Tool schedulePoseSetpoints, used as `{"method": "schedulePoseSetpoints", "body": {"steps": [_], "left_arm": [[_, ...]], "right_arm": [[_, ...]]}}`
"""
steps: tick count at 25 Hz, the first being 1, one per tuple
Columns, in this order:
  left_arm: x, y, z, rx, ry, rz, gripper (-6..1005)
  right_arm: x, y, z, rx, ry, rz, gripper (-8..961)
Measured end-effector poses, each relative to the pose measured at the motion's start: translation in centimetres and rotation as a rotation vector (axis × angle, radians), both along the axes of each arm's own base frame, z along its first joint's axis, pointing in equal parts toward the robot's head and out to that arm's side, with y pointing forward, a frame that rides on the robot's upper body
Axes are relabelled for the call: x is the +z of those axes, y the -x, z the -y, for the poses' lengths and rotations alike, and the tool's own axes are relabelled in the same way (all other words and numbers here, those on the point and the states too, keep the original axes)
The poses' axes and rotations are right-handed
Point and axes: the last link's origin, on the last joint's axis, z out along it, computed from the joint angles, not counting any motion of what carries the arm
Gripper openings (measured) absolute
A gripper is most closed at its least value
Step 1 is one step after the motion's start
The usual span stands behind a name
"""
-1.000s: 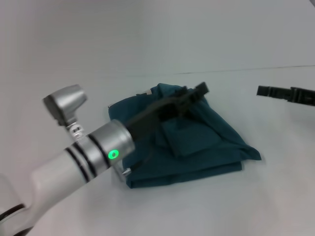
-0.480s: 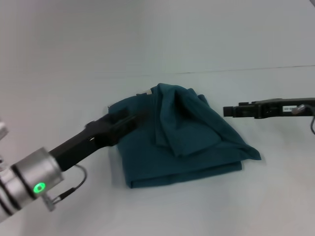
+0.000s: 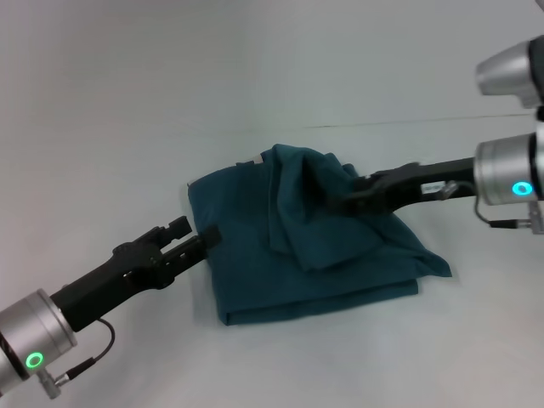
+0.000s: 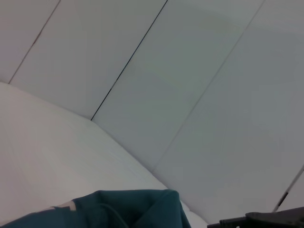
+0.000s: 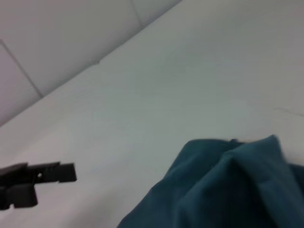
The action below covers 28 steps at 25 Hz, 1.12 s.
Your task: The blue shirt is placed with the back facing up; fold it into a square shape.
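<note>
Teal-blue fabric, the blue shirt (image 3: 310, 234), lies bunched in a rough fold on the white table (image 3: 127, 127). We see our left gripper (image 3: 197, 232), fingers apart, just beside the shirt's left edge. Our right gripper (image 3: 340, 197) rests on the shirt's raised top fold; its fingers are open.

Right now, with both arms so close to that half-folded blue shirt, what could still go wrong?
The blue shirt is bunched, with a loose flap lying on top. The right gripper, reaching over that flap, might catch several layers at once and drag the fold apart. The left gripper, jaws open at the shirt's left edge, could nudge that edge and skew the shape. Either way, the result may not come out square.
</note>
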Motion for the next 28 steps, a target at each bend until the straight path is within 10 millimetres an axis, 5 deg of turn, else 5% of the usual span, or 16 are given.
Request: {"method": "schedulePoseSetpoints", "body": {"steps": [28], "left_arm": [[0.9, 1.5, 0.3, 0.069, -0.048, 0.001, 755]], "right_arm": [[-4.2, 1.1, 0.1, 0.179, 0.041, 0.278, 785]]}}
